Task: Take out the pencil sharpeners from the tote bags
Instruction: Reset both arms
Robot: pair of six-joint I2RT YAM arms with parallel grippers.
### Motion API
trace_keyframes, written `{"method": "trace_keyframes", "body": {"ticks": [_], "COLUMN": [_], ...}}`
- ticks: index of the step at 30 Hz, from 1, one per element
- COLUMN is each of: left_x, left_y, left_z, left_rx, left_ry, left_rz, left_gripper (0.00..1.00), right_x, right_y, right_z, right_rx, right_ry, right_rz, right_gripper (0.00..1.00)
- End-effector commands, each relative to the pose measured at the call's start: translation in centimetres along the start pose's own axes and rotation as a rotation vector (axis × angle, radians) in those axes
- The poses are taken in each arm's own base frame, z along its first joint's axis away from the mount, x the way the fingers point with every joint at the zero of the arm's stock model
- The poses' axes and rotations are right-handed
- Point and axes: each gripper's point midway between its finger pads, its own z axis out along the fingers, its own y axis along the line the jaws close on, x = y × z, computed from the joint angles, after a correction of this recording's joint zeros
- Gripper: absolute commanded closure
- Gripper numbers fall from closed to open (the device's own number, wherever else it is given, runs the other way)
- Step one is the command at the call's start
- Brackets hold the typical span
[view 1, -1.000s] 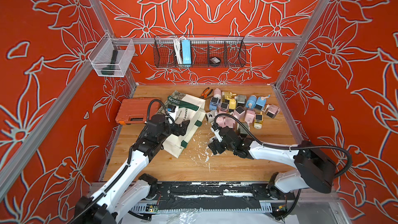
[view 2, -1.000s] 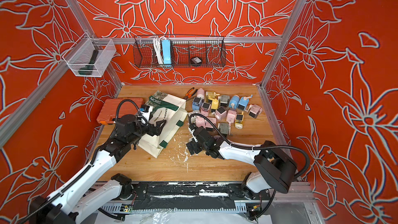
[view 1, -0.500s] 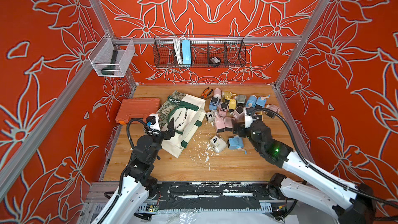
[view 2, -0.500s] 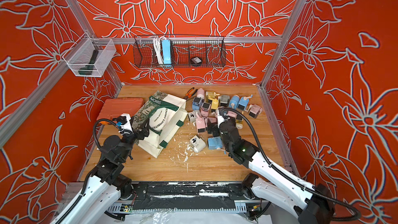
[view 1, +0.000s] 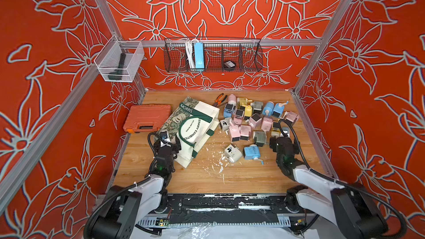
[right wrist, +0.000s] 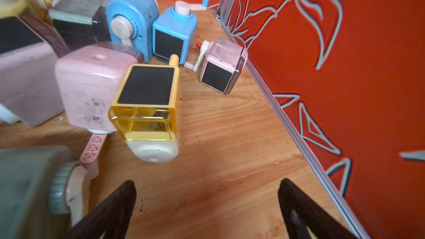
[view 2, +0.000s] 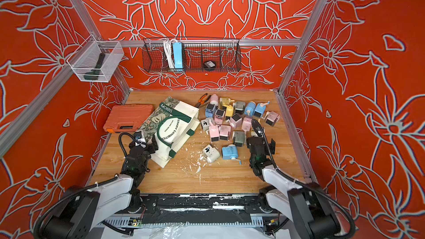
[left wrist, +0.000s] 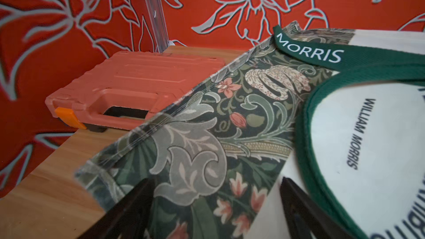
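Canvas tote bags (view 1: 204, 113) lie flat ahead of the released left gripper (left wrist: 213, 180). The right gripper (right wrist: 207, 182) has withdrawn, also released, so unloading is likely finished.

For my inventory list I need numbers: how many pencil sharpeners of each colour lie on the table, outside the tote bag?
Pink sharpeners: 7
Blue sharpeners: 4
Yellow sharpeners: 3
White sharpeners: 2
Grey-green sharpeners: 2
Total: 18 visible; the inside of the tote bag is hidden.
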Motion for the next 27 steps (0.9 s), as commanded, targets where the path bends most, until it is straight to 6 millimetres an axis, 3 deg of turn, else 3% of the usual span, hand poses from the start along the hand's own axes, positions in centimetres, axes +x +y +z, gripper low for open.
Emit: {"method": "trace_keyframes", "body": {"ticks": [1, 5, 7, 8, 9, 10, 12, 14, 27], "left_x": [-2.6, -1.3, -1.4, -1.4, -1.0, -1.2, -1.2, -1.3, -1.3], "left_y": [-2.1, -2.3, -2.6, -2.5, -2.6, -2.6, -2.5, -2.5, -2.6], "left_z": [1.5, 2.0, 2.5, 2.5, 2.8, 2.7, 2.7, 2.6, 2.7], "left_rx": [0.118, 0.147, 0.163, 0.168, 0.173, 0.176, 0.175, 0.177, 0.176], "left_ry": [-0.097, -0.077, -0.081, -0.078, -0.045, -0.059, -0.056, -0.067, -0.06], "left_rz": [-0.01, -0.01, -0.009, -0.011, -0.011, -0.016, -0.013, -0.016, -0.014], "left_gripper": [0.14, 0.14, 0.14, 0.13, 0.04, 0.03, 0.03, 0.03, 0.03], "right_x": [-4.6, -3.9, -3.7, -3.2, -2.8, -3.4, -2.8, -3.5, -3.1], "right_y": [1.5, 1.8, 1.6, 2.1, 2.1, 2.1, 2.1, 2.2, 2.5], "right_z": [1.7, 2.2, 3.4, 4.0, 4.5, 4.6, 4.5, 4.4, 4.8], "right_rx": [-0.081, -0.148, -0.151, -0.167, -0.18, -0.206, -0.204, -0.215, -0.21], "right_ry": [-0.181, -0.154, -0.199, -0.128, -0.034, -0.111, -0.044, -0.126, -0.052], "right_rz": [0.079, 0.097, 0.135, 0.113, 0.111, 0.136, 0.127, 0.134, 0.106], "right_gripper": [0.01, 0.02, 0.04, 0.03, 0.02, 0.02, 0.03, 0.02, 0.02]}}
